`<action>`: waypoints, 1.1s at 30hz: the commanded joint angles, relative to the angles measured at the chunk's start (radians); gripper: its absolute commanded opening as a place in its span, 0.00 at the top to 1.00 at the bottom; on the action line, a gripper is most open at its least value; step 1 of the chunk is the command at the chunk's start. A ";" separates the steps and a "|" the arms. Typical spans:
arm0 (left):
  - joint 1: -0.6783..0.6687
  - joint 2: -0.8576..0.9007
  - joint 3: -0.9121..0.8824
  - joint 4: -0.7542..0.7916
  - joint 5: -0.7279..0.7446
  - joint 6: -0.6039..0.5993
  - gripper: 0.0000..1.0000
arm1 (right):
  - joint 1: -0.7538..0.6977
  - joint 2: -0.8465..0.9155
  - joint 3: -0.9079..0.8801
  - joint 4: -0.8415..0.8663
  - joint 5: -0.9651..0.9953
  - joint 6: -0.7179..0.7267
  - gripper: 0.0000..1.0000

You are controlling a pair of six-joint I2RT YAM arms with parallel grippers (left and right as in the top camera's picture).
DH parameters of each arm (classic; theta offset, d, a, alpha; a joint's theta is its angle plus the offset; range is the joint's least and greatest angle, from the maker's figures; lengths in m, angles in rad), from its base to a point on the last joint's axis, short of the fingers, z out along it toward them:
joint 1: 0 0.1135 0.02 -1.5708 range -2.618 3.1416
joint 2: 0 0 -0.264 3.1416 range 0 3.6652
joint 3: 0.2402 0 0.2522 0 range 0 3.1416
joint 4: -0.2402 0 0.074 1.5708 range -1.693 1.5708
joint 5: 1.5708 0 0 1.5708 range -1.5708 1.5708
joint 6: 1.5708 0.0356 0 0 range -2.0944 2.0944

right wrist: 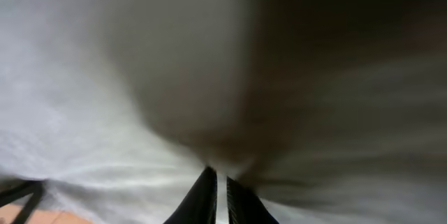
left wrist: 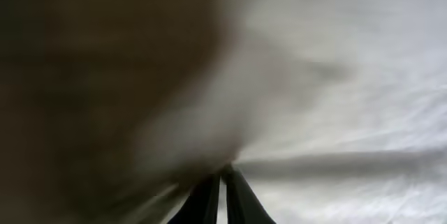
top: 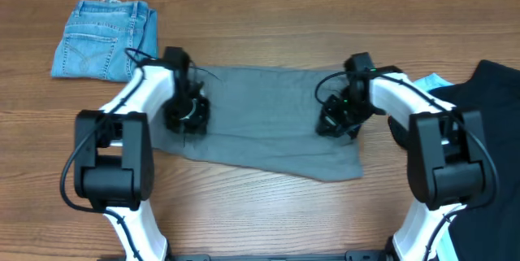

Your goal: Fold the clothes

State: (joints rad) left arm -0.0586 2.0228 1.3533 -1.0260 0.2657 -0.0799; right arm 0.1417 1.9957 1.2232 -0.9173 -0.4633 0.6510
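The grey-green shorts (top: pixel 260 123) lie spread flat in the middle of the table. My left gripper (top: pixel 187 115) is down on their left edge and is just starting to open; the finger tips (left wrist: pixel 223 175) are still close together under a raised fold. My right gripper (top: pixel 337 119) is down on their right side, shut on the cloth (right wrist: pixel 84 77), with its tips (right wrist: pixel 218 176) pressed together under a fold. A black garment (top: pixel 496 123) and a light blue one (top: pixel 435 82) lie at the right edge.
A small folded blue denim pair (top: pixel 104 40) lies at the back left. The wooden table (top: pixel 260 212) runs to a wall along the back.
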 commanded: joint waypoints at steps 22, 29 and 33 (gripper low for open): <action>0.299 -0.032 0.262 -0.201 -0.059 0.039 0.39 | 0.127 -0.249 0.055 0.018 -0.159 -0.267 0.67; 0.317 -0.032 0.076 -0.024 0.010 0.067 0.29 | 0.245 -0.155 0.047 0.080 -0.023 -0.042 0.75; 0.316 -0.032 0.029 0.049 0.054 0.115 0.26 | 0.252 -0.093 0.047 0.113 -0.024 0.035 0.75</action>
State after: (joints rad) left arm 0.2554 2.0167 1.4174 -1.0084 0.2523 -0.0254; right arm 0.3939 1.8526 1.2808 -0.8204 -0.5159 0.5747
